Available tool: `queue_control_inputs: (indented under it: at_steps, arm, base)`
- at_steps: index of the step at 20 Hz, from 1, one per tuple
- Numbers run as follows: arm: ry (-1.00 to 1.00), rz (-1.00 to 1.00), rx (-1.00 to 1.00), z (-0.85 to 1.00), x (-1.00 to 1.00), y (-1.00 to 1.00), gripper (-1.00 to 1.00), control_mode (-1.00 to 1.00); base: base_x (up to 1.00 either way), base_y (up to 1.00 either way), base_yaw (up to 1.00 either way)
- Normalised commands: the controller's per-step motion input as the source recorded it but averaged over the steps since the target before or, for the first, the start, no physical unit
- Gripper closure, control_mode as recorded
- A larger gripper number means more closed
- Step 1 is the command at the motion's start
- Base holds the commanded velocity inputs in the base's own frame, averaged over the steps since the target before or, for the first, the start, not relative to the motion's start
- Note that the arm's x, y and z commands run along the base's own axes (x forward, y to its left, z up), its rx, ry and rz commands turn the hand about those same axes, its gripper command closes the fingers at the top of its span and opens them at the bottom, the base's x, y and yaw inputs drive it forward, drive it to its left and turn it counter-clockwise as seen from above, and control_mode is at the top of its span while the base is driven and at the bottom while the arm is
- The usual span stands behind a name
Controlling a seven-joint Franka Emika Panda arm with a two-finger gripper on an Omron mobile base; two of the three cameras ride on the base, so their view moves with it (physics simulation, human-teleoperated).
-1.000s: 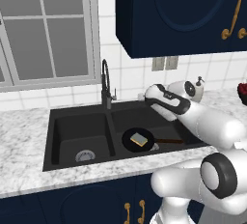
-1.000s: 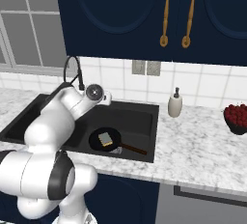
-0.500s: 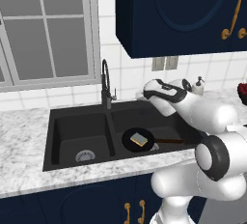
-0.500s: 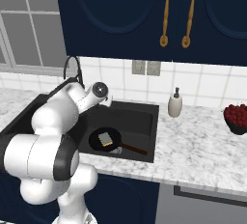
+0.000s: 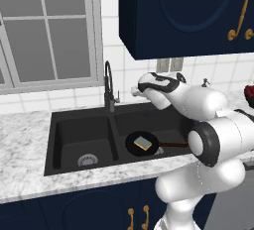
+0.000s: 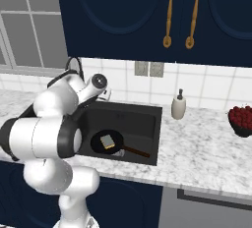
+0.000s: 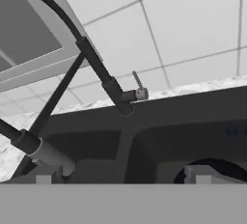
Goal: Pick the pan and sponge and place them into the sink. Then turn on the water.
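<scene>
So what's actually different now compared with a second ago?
The arm has swung its open gripper left across the sink, closer to the faucet, whose side lever now sits just ahead of the hand. Nothing was taken hold of or let go. The pan with the sponge in it stayed put in the right basin.

Rendered home kitchen. Evidence: 2-basin matte black sink (image 5: pixel 84 125) set into a grey-white marble counter (image 6: pixel 206 148), with a dark gooseneck faucet (image 5: pixel 108 86) and side lever (image 7: pixel 139 87) mounted behind it. Navy wall cabinets (image 6: pixel 147 15) with 2 brass handles (image 6: pixel 170 14) are hung above; navy base cabinets (image 5: pixel 74 209) are fitted below. White tiled backsplash (image 7: pixel 193 25), window (image 5: pixel 44 30) at left, 2-gang wall outlet (image 6: pixel 149 69). A cream soap dispenser (image 6: pixel 178 106) and a bowl of red fruit (image 6: pixel 242 120) are placed on the counter.
</scene>
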Motion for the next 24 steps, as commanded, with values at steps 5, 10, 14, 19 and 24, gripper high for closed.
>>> queue_control_inputs:
  at_steps: [5, 10, 14, 19, 24]
  arm:
    - [0.00, 0.00, 0.00, -0.23, 0.29, 0.33, -1.00, -1.00]
    - [-0.02, 0.02, 0.00, -0.52, 0.21, 0.06, -1.00, -1.00]
    - [-0.13, 0.02, 0.00, -0.44, 0.14, 0.00, -1.00, -1.00]
    - [-0.19, 0.00, 0.02, -0.20, 0.15, 0.00, -1.00, -1.00]
    - [-0.11, 0.00, 0.00, -0.20, 0.24, 0.00, -1.00, -1.00]
  base:
    - [0.00, 0.00, 0.00]
    - [0.00, 0.00, 0.00]
    - [0.00, 0.00, 0.00]
    - [0.00, 0.00, 0.00]
    - [0.00, 0.00, 0.00]
